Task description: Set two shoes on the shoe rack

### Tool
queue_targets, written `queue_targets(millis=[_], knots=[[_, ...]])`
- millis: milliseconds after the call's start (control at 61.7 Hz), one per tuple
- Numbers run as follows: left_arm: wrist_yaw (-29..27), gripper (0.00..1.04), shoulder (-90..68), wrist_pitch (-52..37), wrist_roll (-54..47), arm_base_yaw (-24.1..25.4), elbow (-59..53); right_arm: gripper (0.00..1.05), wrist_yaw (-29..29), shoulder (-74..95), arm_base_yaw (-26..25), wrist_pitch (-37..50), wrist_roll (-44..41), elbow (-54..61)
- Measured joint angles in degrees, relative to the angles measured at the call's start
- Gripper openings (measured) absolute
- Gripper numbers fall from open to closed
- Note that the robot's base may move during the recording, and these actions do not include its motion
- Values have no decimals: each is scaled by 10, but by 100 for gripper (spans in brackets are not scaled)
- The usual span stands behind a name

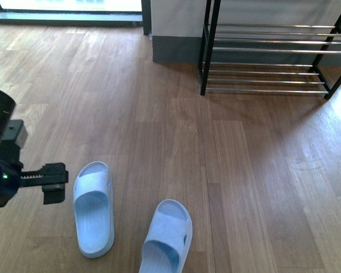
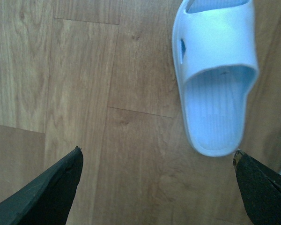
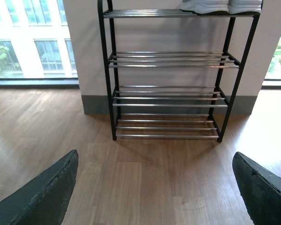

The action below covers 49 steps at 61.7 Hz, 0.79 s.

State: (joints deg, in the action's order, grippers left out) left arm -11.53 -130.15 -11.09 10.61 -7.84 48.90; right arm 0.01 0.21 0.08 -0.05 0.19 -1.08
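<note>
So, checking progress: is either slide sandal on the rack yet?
No, the left slide and right slide both lie on the wooden floor, short of the shoe rack.

Floor point(image 1: 176, 142): light brown wood-look planks.
Window point(image 1: 68, 4): 11 o'clock, bright daylight, glare on the boards nearby.
Wall point(image 1: 176, 17): 12 o'clock, pale, with grey skirting point(image 1: 176, 50).
Shoe rack point(image 1: 273, 50): 1 o'clock, black frame, chrome rods.

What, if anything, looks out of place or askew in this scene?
Two pale slides lie on the floor, well apart from the shoe rack. The left slide points straight ahead. The right slide is turned slightly, so the pair is not parallel. Nothing looks spilled or damaged.
</note>
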Motion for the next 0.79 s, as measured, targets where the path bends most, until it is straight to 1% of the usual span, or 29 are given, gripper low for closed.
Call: queue_targets(millis=[114,146,357,519,616,795], knots=[[-23,95,-70,9,-28,-2,52,96,0,0,0,0,0,0],[-38,95,-101,9,-46,-4,75,96,0,0,0,0,0,0],[-61,95,-209,10,-92,-8,165,96,0,0,0,0,0,0],[-60,95,-262,12,-121,-12,221,96,0,0,0,0,0,0],[-38,95,-296,10,-132,-22,258,96,0,0,0,0,0,0],[-37,95,-331,12,-147,-32,299,96,0,0,0,0,0,0]])
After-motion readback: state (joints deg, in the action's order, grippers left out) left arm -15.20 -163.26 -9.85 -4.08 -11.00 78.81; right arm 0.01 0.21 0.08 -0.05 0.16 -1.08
